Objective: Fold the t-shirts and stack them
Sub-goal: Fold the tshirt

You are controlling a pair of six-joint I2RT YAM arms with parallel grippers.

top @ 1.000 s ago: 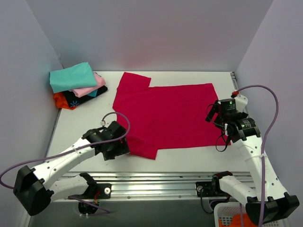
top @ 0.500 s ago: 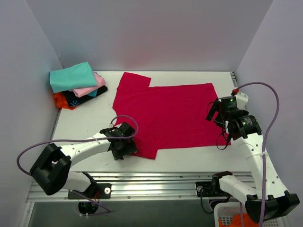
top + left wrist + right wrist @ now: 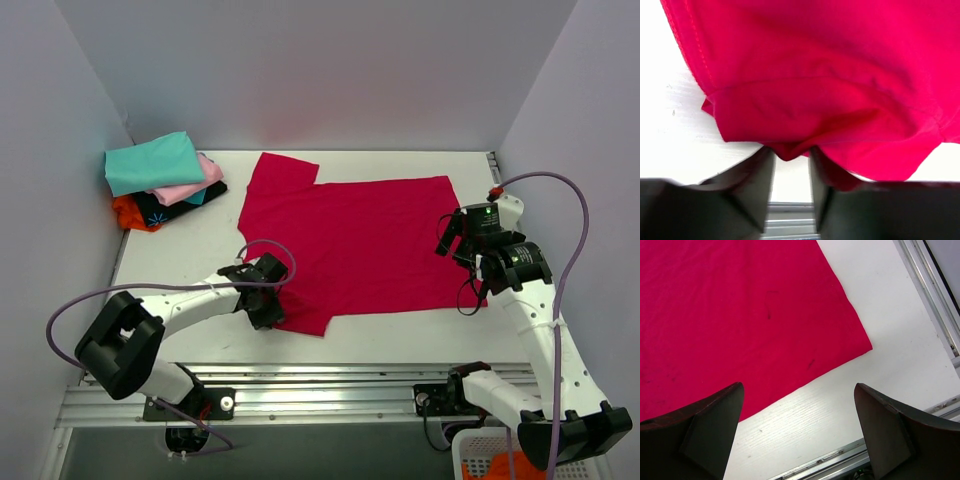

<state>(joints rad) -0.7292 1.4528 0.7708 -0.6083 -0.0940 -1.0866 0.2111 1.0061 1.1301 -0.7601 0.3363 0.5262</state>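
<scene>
The large crimson t-shirt (image 3: pixel 350 240) lies spread flat in the middle of the white table. My left gripper (image 3: pixel 272 305) is at its near left sleeve. In the left wrist view the jaws (image 3: pixel 791 152) stand narrow, closing on a bunched fold of the red cloth (image 3: pixel 815 75). My right gripper (image 3: pixel 462 245) hovers open and empty over the shirt's right edge, and its view shows the hem corner (image 3: pixel 730 315). A folded stack sits at the back left: teal (image 3: pixel 150 162) on top, then pink (image 3: pixel 190 185), black (image 3: pixel 170 208) and orange (image 3: pixel 128 212).
Grey walls close in the table on the left, back and right. A metal rail (image 3: pixel 330 385) runs along the near edge, and another runs down the right side (image 3: pixel 935 285). A white basket (image 3: pixel 490 460) with orange cloth sits below the table at the bottom right.
My left arm has moved slightly right and down onto the shirt's near left sleeve, and its jaws are now closing on a fold of cloth. The right arm has barely moved.
</scene>
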